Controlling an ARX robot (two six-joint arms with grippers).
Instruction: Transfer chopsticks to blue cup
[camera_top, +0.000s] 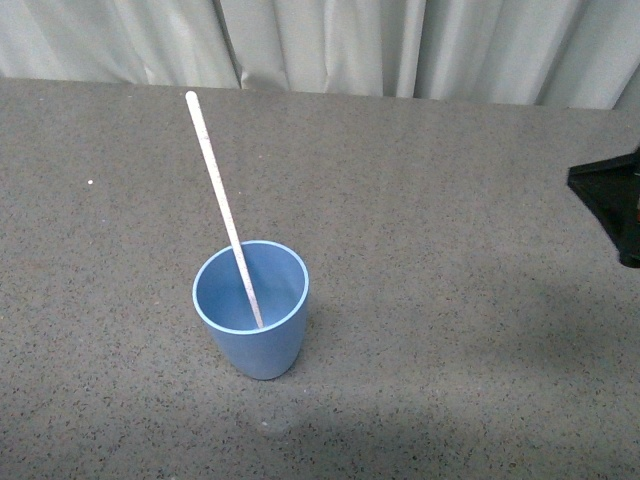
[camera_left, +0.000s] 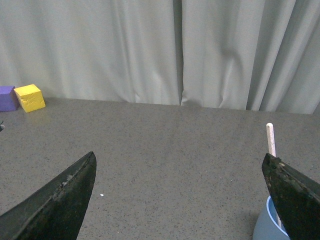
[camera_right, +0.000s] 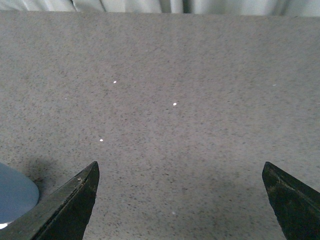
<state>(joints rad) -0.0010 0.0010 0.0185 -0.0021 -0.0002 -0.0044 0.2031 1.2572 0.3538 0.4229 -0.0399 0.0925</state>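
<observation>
The blue cup (camera_top: 251, 308) stands upright on the grey table in the front view. The chopstick (camera_top: 218, 195) stands inside it, its lower end at the cup's bottom, leaning up and to the far left well above the rim. In the left wrist view the cup's rim (camera_left: 267, 226) and the chopstick's top (camera_left: 270, 140) show beside one finger. My left gripper (camera_left: 179, 165) is open and empty. My right gripper (camera_right: 180, 172) is open and empty over bare table; a piece of the cup (camera_right: 15, 197) shows beside one finger. A dark part of the right arm (camera_top: 612, 198) shows at the right edge.
A yellow block (camera_left: 30, 97) and a purple block (camera_left: 7, 98) sit by the pale curtain (camera_top: 320, 45) at the back of the table. Small white specks (camera_right: 174, 104) lie on the table top.
</observation>
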